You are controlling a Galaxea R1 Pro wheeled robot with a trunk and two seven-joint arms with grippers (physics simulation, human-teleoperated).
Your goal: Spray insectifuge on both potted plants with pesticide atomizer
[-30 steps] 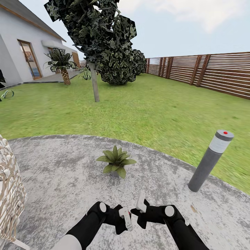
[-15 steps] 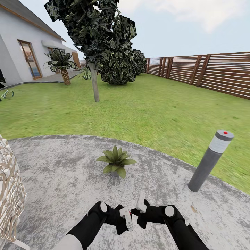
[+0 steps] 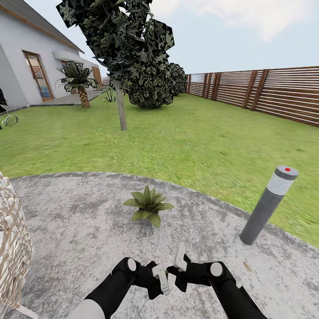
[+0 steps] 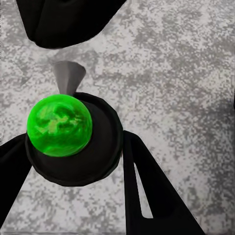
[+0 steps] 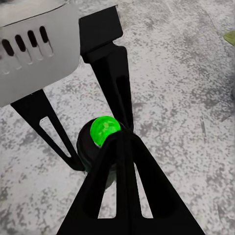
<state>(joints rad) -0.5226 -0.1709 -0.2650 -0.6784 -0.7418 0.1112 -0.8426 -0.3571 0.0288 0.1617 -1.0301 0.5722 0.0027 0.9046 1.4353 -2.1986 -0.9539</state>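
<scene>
Left gripper (image 3: 160, 275) clasps the pesticide atomizer (image 4: 73, 137), its nozzle toward the right gripper, not the potted plant (image 3: 148, 204) at twelve o'clock; right gripper (image 3: 178, 261) alongside, grip indiscernible.

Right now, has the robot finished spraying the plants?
Not yet. Done: the atomizer is picked up, held in the left gripper. In hand: the right gripper sits by its green button, with one potted plant just ahead on the paving; no spray shows. Left: covering both plants.
</scene>
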